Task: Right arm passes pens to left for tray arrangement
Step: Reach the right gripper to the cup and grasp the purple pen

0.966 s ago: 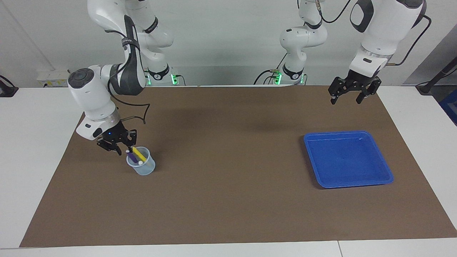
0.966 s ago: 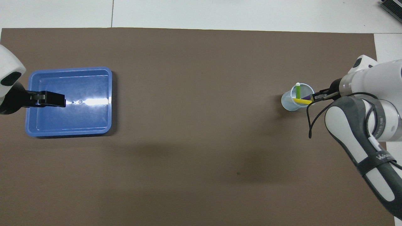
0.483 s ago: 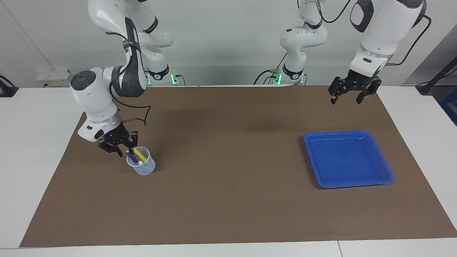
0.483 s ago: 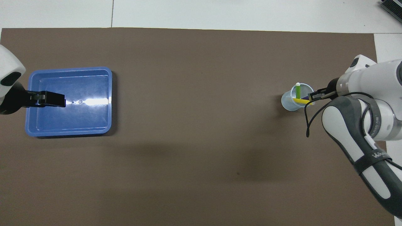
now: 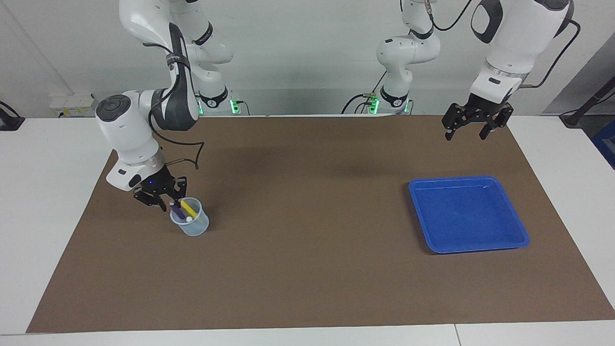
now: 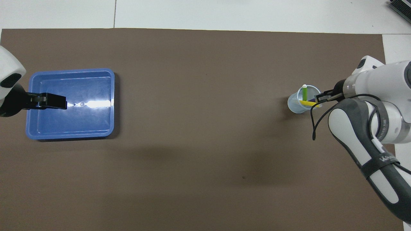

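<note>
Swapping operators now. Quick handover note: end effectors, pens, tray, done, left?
Right end effector: at the rim of the translucent cup, beside the pens; whether it grips one cannot be told.
Left end effector: open, holding nothing, waiting raised at the left arm's end of the table.
Purple pen, yellow pen and green pen: all in the cup, at the right arm's end of the brown mat.
Blue tray: nothing in it.
Done: nothing delivered.
Left: lift each pen, pass it to the left arm, arrange all three in the tray.
</note>
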### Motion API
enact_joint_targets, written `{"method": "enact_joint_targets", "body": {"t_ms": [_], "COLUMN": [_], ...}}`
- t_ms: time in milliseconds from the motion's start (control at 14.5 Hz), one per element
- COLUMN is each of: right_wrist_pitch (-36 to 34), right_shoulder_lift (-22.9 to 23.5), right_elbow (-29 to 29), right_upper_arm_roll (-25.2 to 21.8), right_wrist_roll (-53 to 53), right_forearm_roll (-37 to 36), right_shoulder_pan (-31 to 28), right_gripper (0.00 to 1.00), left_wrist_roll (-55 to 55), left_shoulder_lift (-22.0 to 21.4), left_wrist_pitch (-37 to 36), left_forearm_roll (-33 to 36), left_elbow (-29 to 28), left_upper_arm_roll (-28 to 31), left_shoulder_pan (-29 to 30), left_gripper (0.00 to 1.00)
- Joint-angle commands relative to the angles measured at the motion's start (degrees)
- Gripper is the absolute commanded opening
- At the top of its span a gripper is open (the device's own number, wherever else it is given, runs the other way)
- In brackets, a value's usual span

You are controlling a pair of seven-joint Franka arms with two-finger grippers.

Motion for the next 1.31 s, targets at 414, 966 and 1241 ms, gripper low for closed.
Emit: {"method": "enact_joint_targets", "body": {"t_ms": [414,966,1241], "right_wrist_pitch": [0.06,-11.26,-22.24], "right_shoulder_lift": [0.74,0.22,-0.66], "right_elbow": [1.19,10.06,17.79], "right_upper_arm_roll": [0.37,1.24,1.6], "right_wrist_roll": [-1.07,-0.89,0.34], "right_forearm_roll": [0.33,1.2,5.59], "right_shoulder_pan": [-0.38,-0.29,-0.29], "right_gripper": [0.0,0.0,0.0], "left_wrist_roll": [-0.13,0.39,0.66], "left_shoulder_lift": [-1.28,-1.19,-1.27], "left_wrist_pitch": [1.26,0.91,0.47], "left_forearm_roll": [-0.48,-0.48,-1.35], "left_elbow": [-1.37,-0.93,-1.01], "left_upper_arm_roll": [0.18,0.27,0.7], "left_shoulder_pan": [0.3,0.39,0.57], "left_gripper": [1.0,1.0,1.0]}}
